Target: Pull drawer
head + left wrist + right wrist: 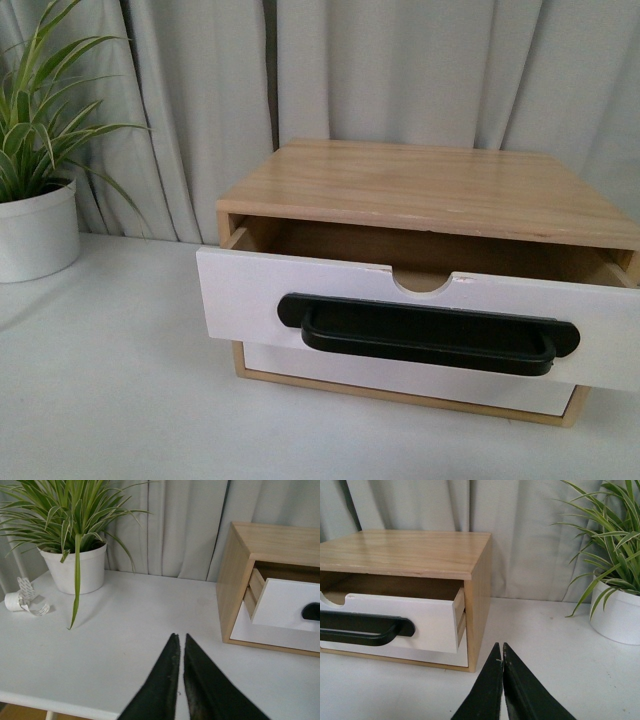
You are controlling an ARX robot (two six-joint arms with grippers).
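Grippers, left (pixel 179 645) and right (pixel 501 652), closed, empty; drawer (pixel 420 320) partly out.

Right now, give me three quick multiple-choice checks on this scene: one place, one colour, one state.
1. In the front view, where is the plant relative to the cabinet?
A. left of it
B. on top of it
C. inside it

2. What colour is the handle?
A. white
B. black
C. wood

3. What state is the drawer in?
A. shut flush
B. removed
C. partly pulled out

Key: 1 A, its pot stands on the table at the far left. 2 B, a dark bar on the white front. 3 C, the front sits forward of the cabinet, gap visible behind.
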